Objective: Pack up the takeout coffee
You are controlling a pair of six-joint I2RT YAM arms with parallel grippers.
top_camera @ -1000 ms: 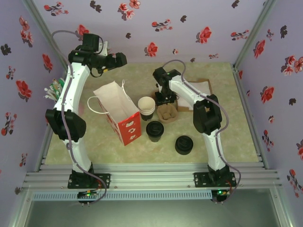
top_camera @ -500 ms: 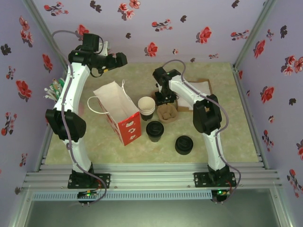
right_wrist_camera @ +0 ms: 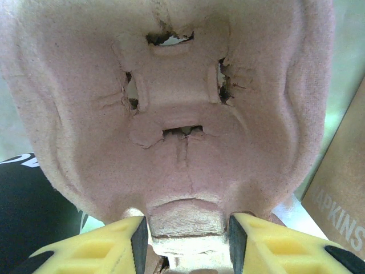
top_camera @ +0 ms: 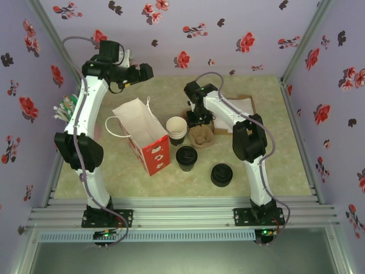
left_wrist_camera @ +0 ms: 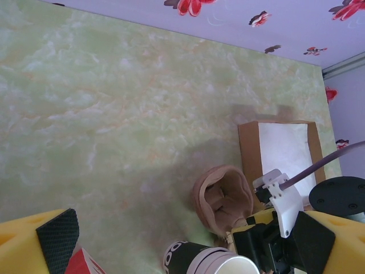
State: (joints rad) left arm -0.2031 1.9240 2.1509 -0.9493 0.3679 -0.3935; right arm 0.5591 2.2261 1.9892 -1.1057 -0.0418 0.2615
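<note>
The takeout coffee (top_camera: 186, 157), a cup under a round black lid, stands on the table in front of the stack of cream cups (top_camera: 177, 129). My right gripper (top_camera: 199, 120) reaches down onto the back end of a brown pulp cup carrier (top_camera: 201, 137). In the right wrist view the gripper (right_wrist_camera: 188, 242) has its black pads pressed against both sides of a ridge on the carrier (right_wrist_camera: 177, 97). My left gripper (top_camera: 145, 71) hangs high at the back left, open and holding nothing. Its fingers (left_wrist_camera: 57, 240) are spread wide behind the paper bag.
A white and red paper bag (top_camera: 142, 140) stands open left of the cups. A stack of black lids (top_camera: 221, 174) sits at the front right. A brown napkin box (top_camera: 239, 108) lies behind the carrier. Straws (top_camera: 64, 108) stand at the left wall.
</note>
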